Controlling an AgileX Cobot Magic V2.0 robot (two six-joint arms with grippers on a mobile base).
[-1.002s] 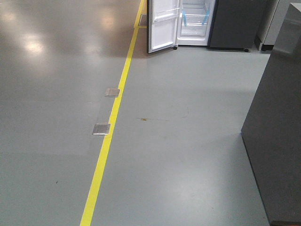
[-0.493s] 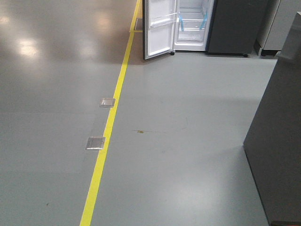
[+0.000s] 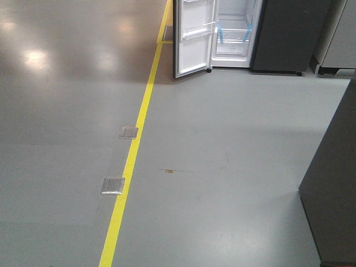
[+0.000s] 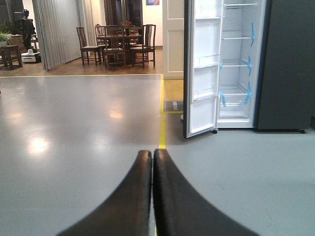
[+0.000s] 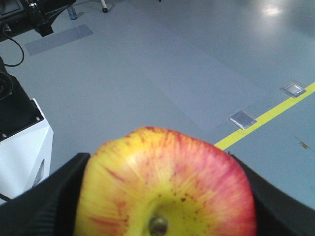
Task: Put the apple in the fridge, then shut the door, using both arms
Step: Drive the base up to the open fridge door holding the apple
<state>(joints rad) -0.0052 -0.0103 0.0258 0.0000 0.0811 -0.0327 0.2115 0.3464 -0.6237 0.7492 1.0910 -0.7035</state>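
Carry leg of the job, by our read. The apple (image 5: 165,184) sits clamped in the right gripper (image 5: 163,196), stem end facing the wrist camera, well apart from the fridge (image 3: 233,33) across the grey floor. The left gripper (image 4: 152,196) has its fingers pressed together, nothing between them. The door (image 3: 193,39) stands wide open beside the yellow floor line (image 3: 130,167). Next we'd need to roll up close, reach a shelf with the apple, then use the left arm on the door.

A glossy grey floor (image 3: 233,211) reflects soft patches of light. A yellow line (image 3: 132,161) crosses it, beside two metal floor plates (image 3: 113,186). Farther back, wooden chairs (image 4: 88,46) surround a dining table (image 4: 118,36) near pale vertical blinds (image 4: 56,32).
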